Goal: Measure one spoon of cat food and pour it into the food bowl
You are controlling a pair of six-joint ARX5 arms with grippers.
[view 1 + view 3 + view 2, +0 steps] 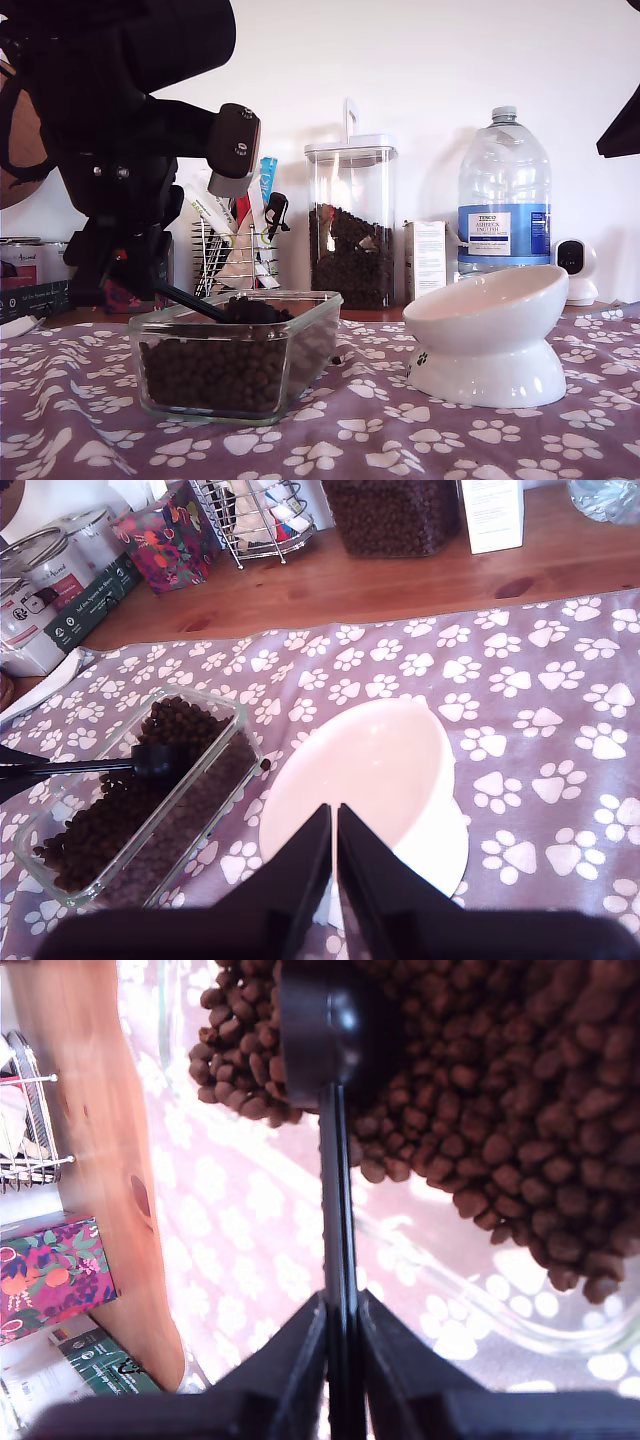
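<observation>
One spoon [335,1090] is being pinched by its thin handle between the closed jaws of my first gripper [340,1315], with its cup sitting down in the cat food [215,372] that's filling the glass dish [300,345] at the exterior view's left. Just beside that, toward the exterior view's right, the food bowl [490,335] is being hovered over by my second gripper [334,825], jaws nearly touching, nothing gripped.

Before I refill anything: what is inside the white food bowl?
Nothing shows inside the food bowl: only bare white ceramic. My second gripper covers part of its near side. The cat food sits in the glass dish.
</observation>
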